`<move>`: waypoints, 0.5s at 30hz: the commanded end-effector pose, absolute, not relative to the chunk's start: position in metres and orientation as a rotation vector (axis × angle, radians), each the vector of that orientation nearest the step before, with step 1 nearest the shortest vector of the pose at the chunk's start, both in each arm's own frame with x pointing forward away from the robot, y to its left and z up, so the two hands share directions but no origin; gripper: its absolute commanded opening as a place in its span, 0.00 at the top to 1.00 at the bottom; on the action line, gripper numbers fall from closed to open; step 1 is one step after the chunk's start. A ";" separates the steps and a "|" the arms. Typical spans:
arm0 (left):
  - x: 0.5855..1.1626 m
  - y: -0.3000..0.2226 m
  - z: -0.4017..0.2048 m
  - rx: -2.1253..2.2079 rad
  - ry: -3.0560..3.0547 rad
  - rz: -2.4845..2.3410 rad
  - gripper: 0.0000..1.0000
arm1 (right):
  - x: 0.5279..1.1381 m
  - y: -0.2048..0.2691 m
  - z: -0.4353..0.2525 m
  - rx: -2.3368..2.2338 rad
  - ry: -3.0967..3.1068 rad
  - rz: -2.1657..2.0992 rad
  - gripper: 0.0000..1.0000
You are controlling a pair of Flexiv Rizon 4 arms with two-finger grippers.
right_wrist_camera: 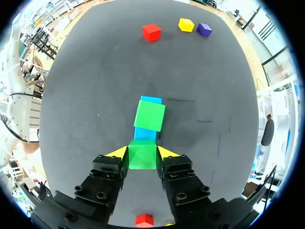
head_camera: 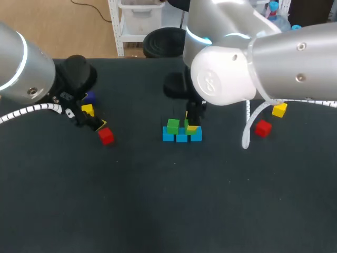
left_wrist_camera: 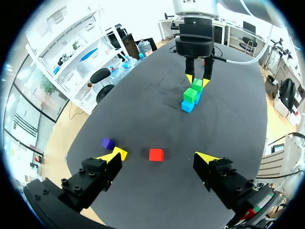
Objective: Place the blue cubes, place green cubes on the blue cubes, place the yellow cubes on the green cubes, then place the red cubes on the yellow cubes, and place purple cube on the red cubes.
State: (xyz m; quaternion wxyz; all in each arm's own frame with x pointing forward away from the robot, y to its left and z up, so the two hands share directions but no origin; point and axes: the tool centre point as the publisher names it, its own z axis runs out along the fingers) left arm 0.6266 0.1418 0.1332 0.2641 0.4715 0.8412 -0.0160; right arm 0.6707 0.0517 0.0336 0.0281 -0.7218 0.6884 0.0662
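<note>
Three blue cubes (head_camera: 182, 137) lie in a row at the table's middle. One green cube (head_camera: 172, 125) sits on the row's left end. My right gripper (right_wrist_camera: 142, 153) is shut on a second green cube (right_wrist_camera: 142, 157), held at the top of the row's right part (head_camera: 190, 128); I cannot tell whether it touches the blue cubes. My left gripper (left_wrist_camera: 159, 157) hangs open above the table's left side, with a red cube (left_wrist_camera: 156, 154) on the cloth below, between its fingers. A purple cube (left_wrist_camera: 107, 143) and a yellow cube (head_camera: 88, 109) lie beside it.
On the right side of the dark table lie another red cube (head_camera: 262, 128) and another yellow cube (head_camera: 279, 109). My right arm's large elbow (head_camera: 226, 74) hangs over the table's far middle.
</note>
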 end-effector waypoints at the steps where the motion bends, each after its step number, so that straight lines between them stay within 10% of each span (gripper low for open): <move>1: 0.627 0.143 0.133 1.277 2.271 -0.049 0.00 | 0.672 0.051 0.032 -2.229 2.127 0.209 1.00; 15: 0.627 0.143 0.133 1.277 2.271 -0.049 0.00 | 0.673 0.051 0.030 -2.232 2.127 0.214 1.00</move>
